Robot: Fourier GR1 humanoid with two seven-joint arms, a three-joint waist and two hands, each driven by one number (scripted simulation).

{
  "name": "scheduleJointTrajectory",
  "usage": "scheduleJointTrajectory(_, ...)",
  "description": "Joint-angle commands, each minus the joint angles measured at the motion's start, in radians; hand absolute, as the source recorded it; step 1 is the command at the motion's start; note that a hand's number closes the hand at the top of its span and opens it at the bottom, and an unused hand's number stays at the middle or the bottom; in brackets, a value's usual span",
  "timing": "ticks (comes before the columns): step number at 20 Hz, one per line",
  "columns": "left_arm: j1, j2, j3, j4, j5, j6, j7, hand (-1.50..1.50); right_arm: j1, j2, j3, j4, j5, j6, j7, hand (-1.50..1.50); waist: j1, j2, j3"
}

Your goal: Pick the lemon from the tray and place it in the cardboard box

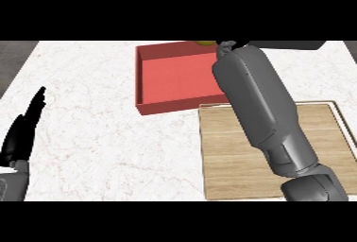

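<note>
My right forearm reaches up across the wooden tray (230, 156) to the far right corner of the red box (174, 78). Only a small black part of my right hand (226, 46) shows at the picture's top edge. A sliver of the yellow lemon (204, 42) sits right against that hand, over the box's far rim, and the hand appears curled round it. Most of the lemon is cut off from view. The box's red floor shows nothing lying on it. My left hand (21, 137) rests open at the left edge, fingers pointing up.
The white marble counter (90, 94) stretches between the left hand and the box. The tray lies at the lower right, touching the box's near right corner. A dark strip (14, 56) borders the counter at the far left.
</note>
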Motion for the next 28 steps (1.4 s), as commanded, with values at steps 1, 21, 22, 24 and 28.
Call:
scheduleJointTrajectory(1,-0.030,0.005,0.011,0.052,-0.009,0.006,-0.022,0.00,-0.041,0.005,-0.064,0.208,-0.022,-0.136,-0.090,1.50,0.005,0.008,0.000)
scheduleJointTrajectory(21,-0.039,-0.022,-0.010,0.055,-0.015,-0.004,-0.037,0.00,-0.109,0.000,-0.250,0.461,-0.136,-0.464,-0.317,-1.50,0.034,0.018,0.000)
scheduleJointTrajectory(22,-0.046,-0.015,-0.005,0.048,-0.019,0.001,-0.042,0.00,-0.104,0.003,-0.253,0.465,-0.136,-0.498,-0.333,-1.50,0.037,0.019,0.000)
scheduleJointTrajectory(24,-0.037,-0.005,0.001,0.015,-0.006,-0.015,-0.005,0.00,-0.089,-0.042,-0.300,0.417,-0.195,-0.507,-0.422,-1.50,0.028,0.013,0.002)
scheduleJointTrajectory(28,-0.010,-0.022,0.004,0.030,-0.032,0.025,-0.011,0.00,-0.088,-0.013,-0.341,0.363,-0.264,-0.569,-0.495,-1.50,-0.005,-0.001,0.001)
